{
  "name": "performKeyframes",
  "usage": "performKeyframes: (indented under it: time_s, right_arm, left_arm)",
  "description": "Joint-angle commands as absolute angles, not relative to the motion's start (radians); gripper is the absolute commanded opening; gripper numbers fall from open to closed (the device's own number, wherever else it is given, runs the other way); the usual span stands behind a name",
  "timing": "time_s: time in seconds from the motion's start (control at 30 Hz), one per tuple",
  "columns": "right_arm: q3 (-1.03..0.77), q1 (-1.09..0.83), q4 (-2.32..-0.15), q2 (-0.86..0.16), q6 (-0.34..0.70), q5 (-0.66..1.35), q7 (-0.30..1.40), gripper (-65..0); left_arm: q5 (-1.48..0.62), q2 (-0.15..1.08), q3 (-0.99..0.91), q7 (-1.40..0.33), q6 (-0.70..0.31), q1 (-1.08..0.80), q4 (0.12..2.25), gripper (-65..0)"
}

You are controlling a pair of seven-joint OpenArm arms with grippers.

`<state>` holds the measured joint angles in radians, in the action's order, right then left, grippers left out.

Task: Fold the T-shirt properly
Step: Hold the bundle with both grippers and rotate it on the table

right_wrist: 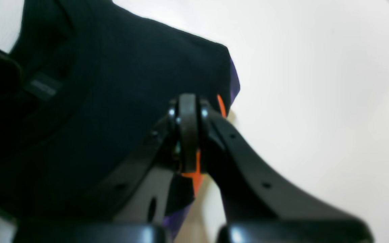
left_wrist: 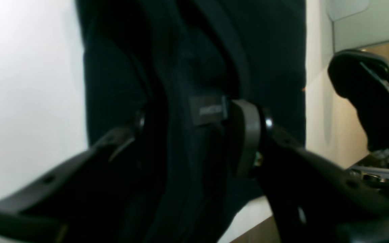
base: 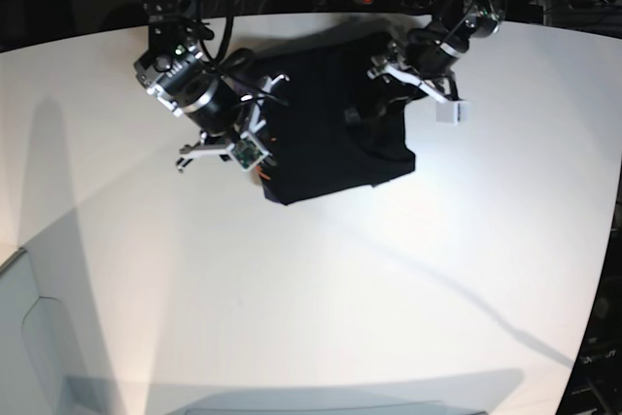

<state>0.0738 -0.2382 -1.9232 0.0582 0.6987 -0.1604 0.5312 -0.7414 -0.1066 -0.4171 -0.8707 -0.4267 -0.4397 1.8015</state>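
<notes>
The black T-shirt [base: 321,133] lies partly folded on the white table [base: 311,289], near its far edge. In the left wrist view, my left gripper [left_wrist: 194,125] is part open around a thick bunch of the T-shirt [left_wrist: 268,50] by the collar, right at the small label [left_wrist: 208,109]. In the base view the left gripper [base: 362,112] sits over the garment's right part. My right gripper [right_wrist: 187,114] is shut on the T-shirt [right_wrist: 113,84] at an edge where orange print [right_wrist: 197,172] and purple print [right_wrist: 235,81] show. In the base view the right gripper [base: 260,157] is at the garment's left edge.
Both arms reach in from the table's far edge [base: 321,15], where dark equipment and cables stand. A pale grey panel [base: 39,337] sits at the near left corner. White tabletop [right_wrist: 316,84] stretches beside the cloth.
</notes>
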Motion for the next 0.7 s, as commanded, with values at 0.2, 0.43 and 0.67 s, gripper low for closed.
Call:
performKeyframes:
  time_s: [0.2, 0.43, 0.67]
  right_arm:
    - [0.076, -0.229, -1.940, 0.062, 0.698, -0.147, 0.506, -65.0]
    - [0.076, -0.231, -1.940, 0.062, 0.698, -0.147, 0.506, -65.0]
    - [0.076, -0.232, -1.940, 0.062, 0.698, -0.147, 0.506, -65.0]
  left_arm:
    - [-0.766, -0.110, -0.417, -0.852, -0.443, -0.437, 1.821, -47.4]
    - [-0.768, -0.114, -0.417, -0.855, -0.444, -0.440, 1.828, -64.4]
    - [-0.769, -0.107, -0.427, -0.854, -0.446, -0.492, 1.928, -65.0]
